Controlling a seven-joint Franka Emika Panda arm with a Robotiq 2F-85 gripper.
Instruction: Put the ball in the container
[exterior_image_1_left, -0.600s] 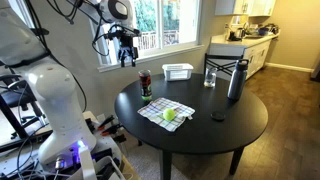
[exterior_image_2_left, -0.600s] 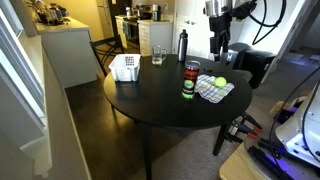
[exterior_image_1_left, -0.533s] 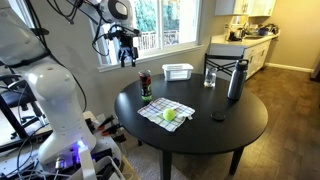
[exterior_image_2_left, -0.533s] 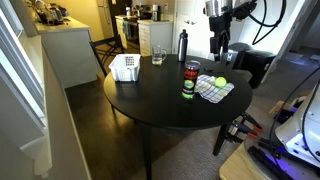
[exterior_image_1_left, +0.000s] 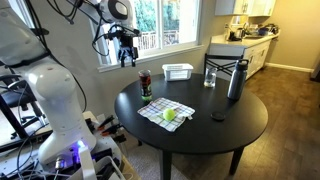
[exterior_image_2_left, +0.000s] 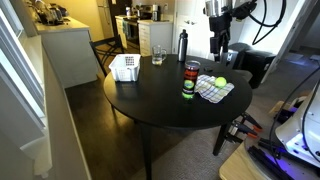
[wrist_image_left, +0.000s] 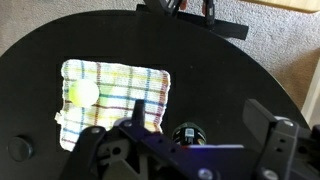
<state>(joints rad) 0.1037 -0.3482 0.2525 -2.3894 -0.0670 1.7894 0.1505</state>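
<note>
Wrist view: ball sits on the checkered cloth, near one edge. Container stands upright just beside the cloth. My gripper hangs high above and off to the side of the cloth, jaws spread, empty. Nothing has moved since half a second back, so the approach hasn't started.

The tool hides most of the container.

From above, the ball rests on the left part of a checkered cloth spread on the round black table. The claw hangs high overhead, jaws wide apart, with the container just beside the cloth's lower right corner.
</note>
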